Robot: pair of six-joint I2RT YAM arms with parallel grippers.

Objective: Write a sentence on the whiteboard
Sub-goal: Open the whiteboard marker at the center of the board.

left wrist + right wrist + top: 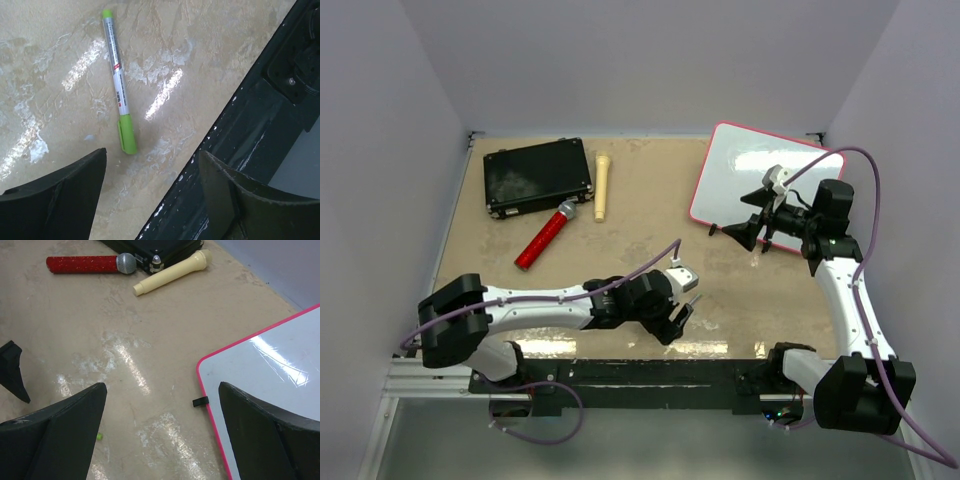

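Flatly lies the glossy whiteboard — rounded, pink-rimmed.

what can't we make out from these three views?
Top view: the right gripper and its arm cover the near right part of the whiteboard; writing there, if any, is hidden.
Top view: the green marker is too small to make out beside the left gripper; left wrist view shows it, barrel print unreadable.
Right wrist view: top edge cuts off the black case; small black tab at the board's rim too small to identify.
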